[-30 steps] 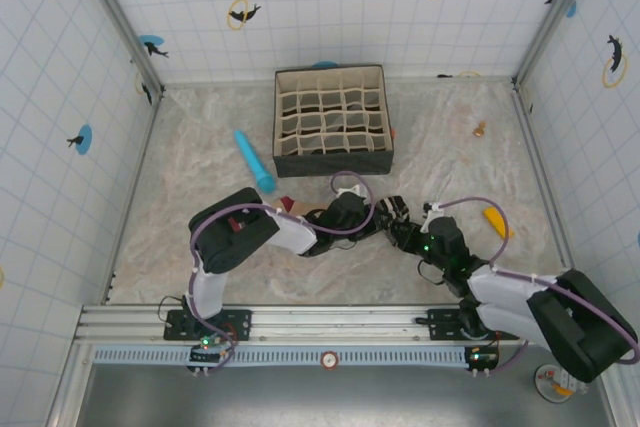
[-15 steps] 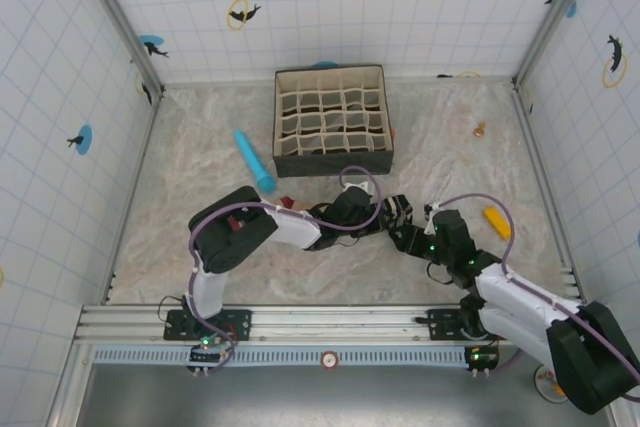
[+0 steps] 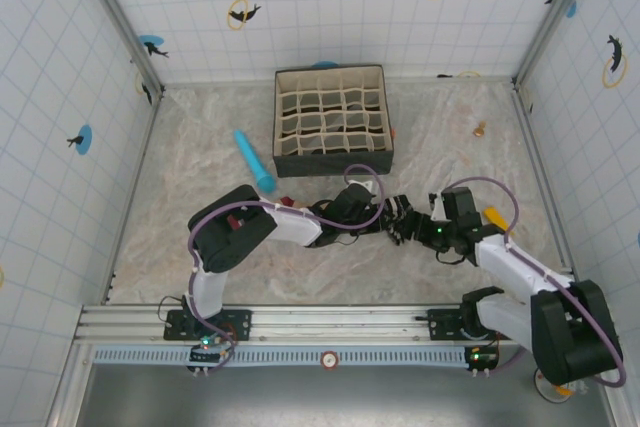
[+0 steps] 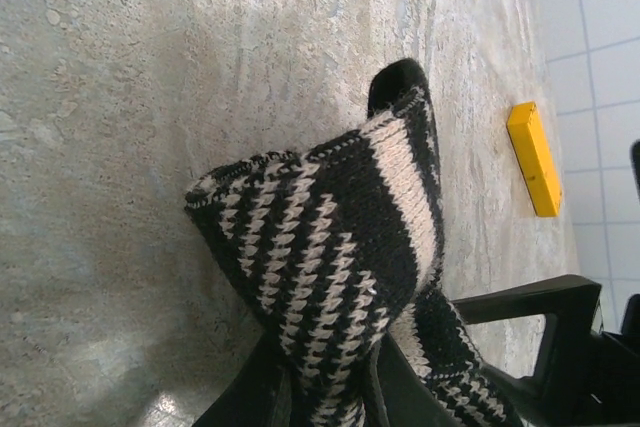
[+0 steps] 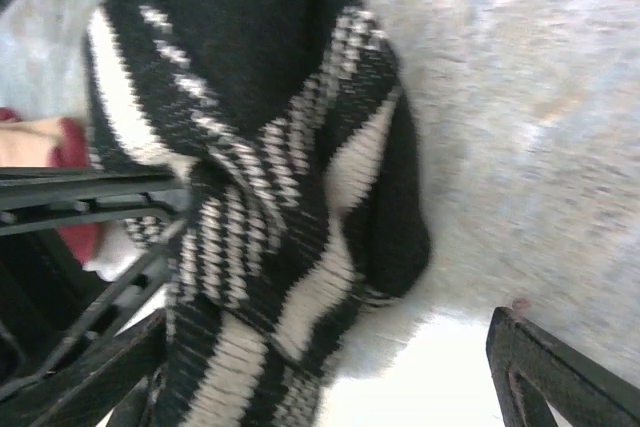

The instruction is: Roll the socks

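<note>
The black-and-white striped sock [image 4: 330, 237] is bunched into a lump, pinched at its lower end by my left gripper [image 4: 325, 392], which is shut on it. From above, that sock [image 3: 400, 215] sits mid-table between both grippers. My right gripper [image 5: 325, 347] stands wide open; the striped sock [image 5: 260, 147] lies against its left finger, and the right finger [image 5: 560, 377] is well clear of it. A piece of the peach and maroon sock [image 5: 45, 142] shows behind the striped one, and a maroon bit [image 3: 287, 203] peeks out beside the left arm.
A divided fabric organiser box [image 3: 332, 159] stands at the back centre. A blue cylinder [image 3: 254, 160] lies to its left. A yellow block [image 3: 496, 220] rests right of the right gripper [image 3: 410, 231], and a small tan object [image 3: 480, 129] is further back. Tiled walls enclose the table.
My right gripper has opened and let go of the striped sock, and it has moved slightly to the right. The left gripper has stayed shut on the sock, shifting slightly right.
</note>
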Controlling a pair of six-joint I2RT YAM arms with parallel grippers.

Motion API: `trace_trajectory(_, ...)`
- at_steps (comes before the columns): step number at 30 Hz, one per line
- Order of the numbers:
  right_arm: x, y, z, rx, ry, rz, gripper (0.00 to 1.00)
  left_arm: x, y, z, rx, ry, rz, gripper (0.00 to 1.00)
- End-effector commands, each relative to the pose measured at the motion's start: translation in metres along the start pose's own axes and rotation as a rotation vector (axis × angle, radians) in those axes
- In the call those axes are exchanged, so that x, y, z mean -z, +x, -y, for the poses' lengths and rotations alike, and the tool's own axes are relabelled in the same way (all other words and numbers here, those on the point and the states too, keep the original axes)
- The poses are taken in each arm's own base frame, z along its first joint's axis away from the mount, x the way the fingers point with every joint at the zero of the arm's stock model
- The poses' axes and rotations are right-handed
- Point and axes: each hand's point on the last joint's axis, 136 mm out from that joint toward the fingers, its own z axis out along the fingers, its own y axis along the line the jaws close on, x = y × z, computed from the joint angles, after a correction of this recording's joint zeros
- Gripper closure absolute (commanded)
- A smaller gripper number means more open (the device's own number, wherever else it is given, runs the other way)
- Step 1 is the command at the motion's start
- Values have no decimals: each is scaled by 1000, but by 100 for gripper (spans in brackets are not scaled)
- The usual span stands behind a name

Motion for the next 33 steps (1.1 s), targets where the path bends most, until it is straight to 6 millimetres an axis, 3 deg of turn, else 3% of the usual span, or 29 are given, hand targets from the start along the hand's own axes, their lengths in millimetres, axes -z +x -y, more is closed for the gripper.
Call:
trace_trajectory(1, -4, -2, -17, -1, -105, -27, 18, -5, 22, -29, -15, -103, -92, 88)
trace_trajectory(5, -12, 0, -11, -28, -113, -23, 21, -8, 23, -27, -16, -97, -102, 87)
trace_trajectory(10, -19, 10, 4, -36, -89, -31, 33, -8, 24, -28, -19, -97, -102, 81)
trace_trajectory(12, -21, 11, 8, -32, -91, -23, 43, -7, 25, -28, -17, -93, -104, 70)
trace_trajectory(15, -23, 18, 17, -41, -71, -31, 61, -7, 25, -28, -12, -92, -105, 43)
trace_trajectory(18, -21, 21, 23, -39, -56, -31, 79, -6, 23, -26, -5, -89, -99, 32)
trace_trajectory(22, -17, 24, 28, -36, -30, -28, 92, -5, 20, -20, 9, -60, -92, 31)
trace_trajectory(27, -17, 22, 26, -38, -36, -31, 91, -13, 12, -17, 20, -52, -84, 32)
trace_trajectory(33, -19, 17, 22, -45, -46, -56, 87, -27, 10, -16, 45, -26, -99, 43)
